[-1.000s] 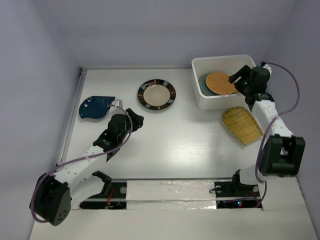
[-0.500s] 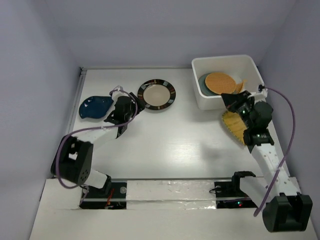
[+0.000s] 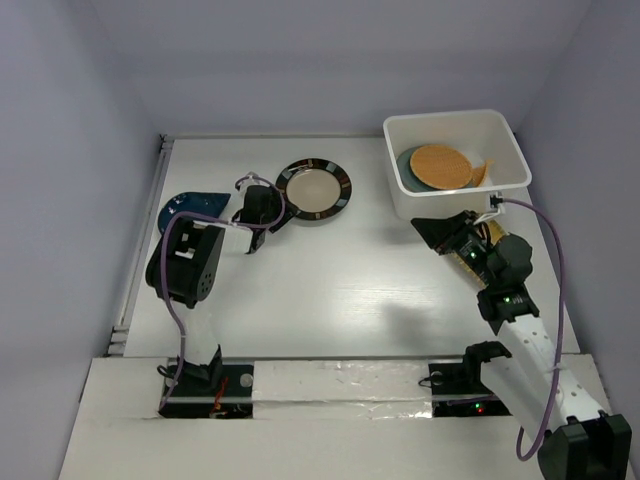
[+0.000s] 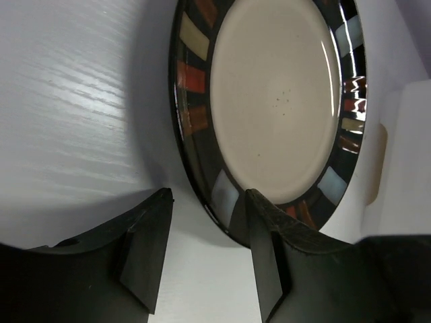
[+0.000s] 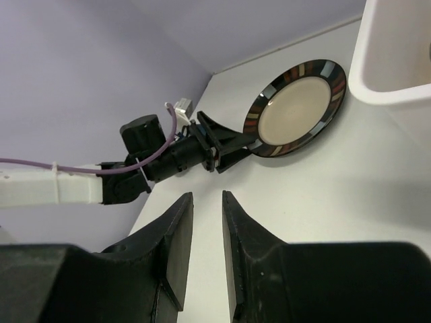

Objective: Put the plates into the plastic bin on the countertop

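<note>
Black fingers of the left pincer stand moderately apart and low over the table. The near rim of the brown-rimmed plate sits in the gap between them. One finger overlaps the rim's edge, and the wrist view does not show whether it touches. The pincer holds nothing. The plate lies flat on the table, outside the bin and well to its left. Just behind the left arm, the blue plate lies near the table's left side, partly hidden by the arm.

The right pincer is nearly closed. Only a thin strip of table shows between its fingers, and nothing is in them. It hangs just in front of the bin's near wall, pointing left across the table toward the brown-rimmed plate. A sliver of tan weave shows beside the right arm; the rest is covered.

The bin stands at the far right of the table. In it a round bamboo plate rests on a grey-teal plate. A further tan piece is tilted beside them, toward the right wall.
</note>
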Robot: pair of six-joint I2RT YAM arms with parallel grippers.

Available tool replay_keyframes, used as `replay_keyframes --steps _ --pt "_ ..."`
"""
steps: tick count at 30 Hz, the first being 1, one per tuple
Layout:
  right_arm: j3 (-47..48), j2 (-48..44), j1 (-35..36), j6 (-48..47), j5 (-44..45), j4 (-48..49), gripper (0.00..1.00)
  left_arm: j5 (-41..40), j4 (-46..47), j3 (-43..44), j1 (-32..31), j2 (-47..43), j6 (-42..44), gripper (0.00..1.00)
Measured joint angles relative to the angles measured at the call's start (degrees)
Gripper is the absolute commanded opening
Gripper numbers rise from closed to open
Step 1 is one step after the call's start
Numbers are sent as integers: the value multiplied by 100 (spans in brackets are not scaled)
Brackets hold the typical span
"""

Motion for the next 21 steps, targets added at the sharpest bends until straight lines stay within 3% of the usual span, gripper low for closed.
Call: replay_keyframes --steps 10,12,13,15,21 --pt "-46 83 9 59 -214 164 30 284 793 140 111 568 -662 28" --pt "-44 146 9 59 -232 164 31 284 938 140 118 645 -815 17" --pt "-44 177 9 59 -238 162 32 289 984 140 125 669 -863 17" --pt "-44 251 9 57 -273 162 36 275 1113 136 149 743 -1010 0" --pt "-44 544 164 90 -404 269 66 439 2035 -151 273 699 -1294 0"
